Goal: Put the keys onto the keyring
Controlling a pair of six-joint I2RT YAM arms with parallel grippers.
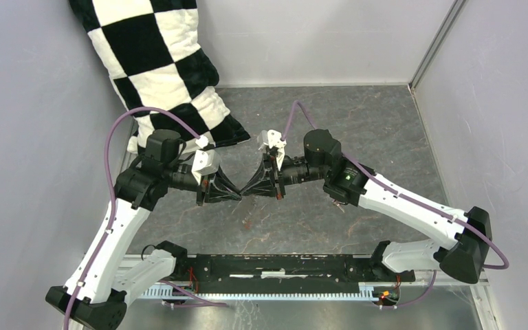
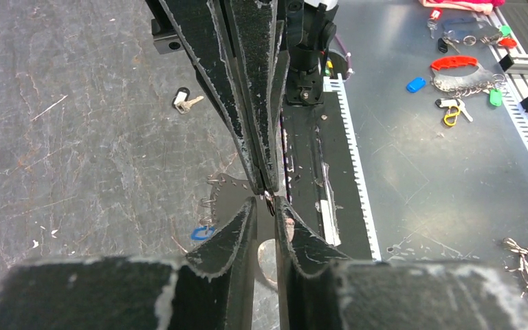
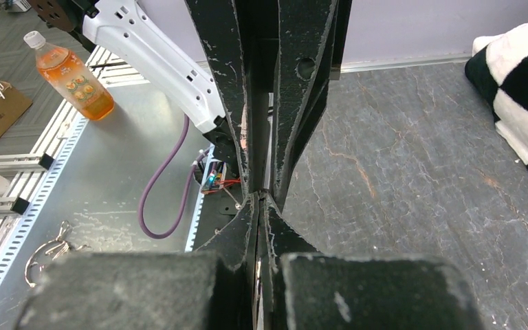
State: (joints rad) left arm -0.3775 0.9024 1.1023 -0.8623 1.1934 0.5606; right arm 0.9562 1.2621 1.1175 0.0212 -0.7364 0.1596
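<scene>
The scratched matt table (image 2: 75, 151) bears a key (image 2: 187, 101) with shiny metal blade

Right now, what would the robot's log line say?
left gripper: narrowly open | right gripper: shut | grippers: tip to tip | blue key: on keyring | dark-and-white key: on table

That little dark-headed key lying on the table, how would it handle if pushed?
The key lies flat, so it would probably slide, not roll. It looks thin and tiny, so likely light and awkward to pinch off the table.

Left gripper (image 2: 267, 203) jaws narrowly apart, tips meeting right gripper (image 2: 266, 187); dark-headed key (image 2: 182, 101) lies on table (image 2: 75, 151)
</scene>
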